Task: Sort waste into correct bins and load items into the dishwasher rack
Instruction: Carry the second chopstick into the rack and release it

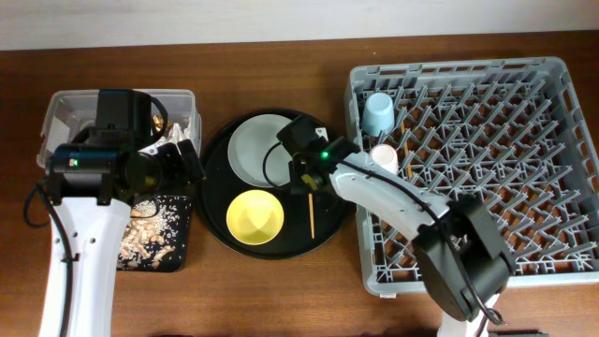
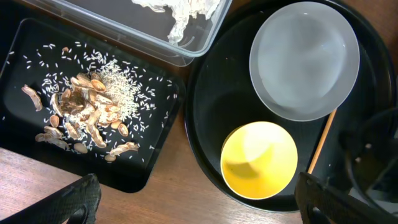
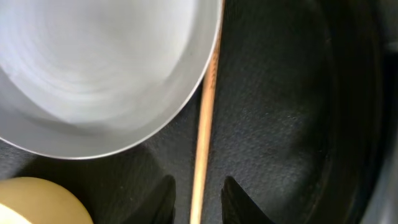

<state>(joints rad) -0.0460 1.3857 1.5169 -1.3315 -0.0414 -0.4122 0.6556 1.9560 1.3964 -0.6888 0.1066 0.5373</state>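
Round tray: right pincer straddles chopsticks

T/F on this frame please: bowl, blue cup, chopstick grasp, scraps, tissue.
The yellow round bowl sits in the large grey plastic dishwasher rack. False: it is on the large round black tray.
The small light-blue cup is in the rack. True.
The right gripper is shut on the thin wooden chopstick. False: its jaws are open, straddling it.
Loose beige food scraps lie in the shallow black rectangular tray. True.
The crumpled white tissue lies in that tray. False: it is in the clear rectangular plastic tub.
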